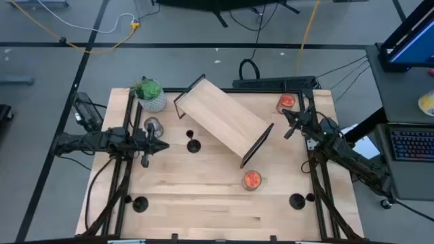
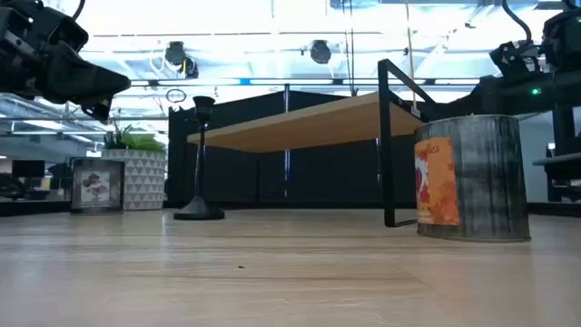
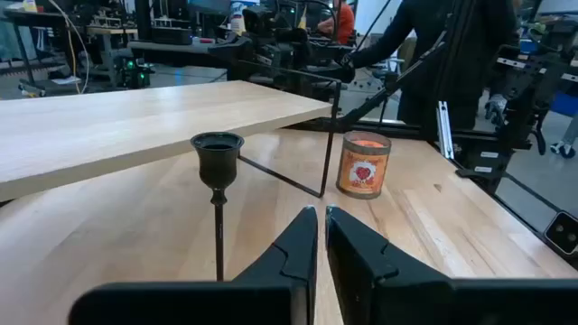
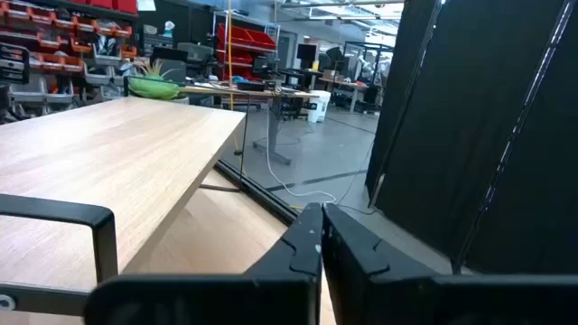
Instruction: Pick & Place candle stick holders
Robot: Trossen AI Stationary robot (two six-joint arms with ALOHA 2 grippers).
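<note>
One matte-black candle stick holder (image 1: 193, 146) stands upright on its round base on the table, next to the wooden shelf's near-left side. It shows in the low view (image 2: 201, 154) and in the left wrist view (image 3: 217, 158), with its cup on top of a thin stem. My left gripper (image 1: 163, 144) is shut and empty, a short way to the holder's left and above the table; its fingertips (image 3: 321, 239) are well short of the stem. My right gripper (image 1: 288, 131) is shut and empty, raised near the shelf's right leg; it also shows in the right wrist view (image 4: 321, 226).
A wooden shelf (image 1: 224, 118) on black metal legs stands slantwise mid-table. Orange candle jars stand at its near end (image 1: 252, 179) and at the far right (image 1: 287, 102). A potted plant (image 1: 150, 95) and a small candle jar are at the far left. Two more black candle stick holders stand near the front.
</note>
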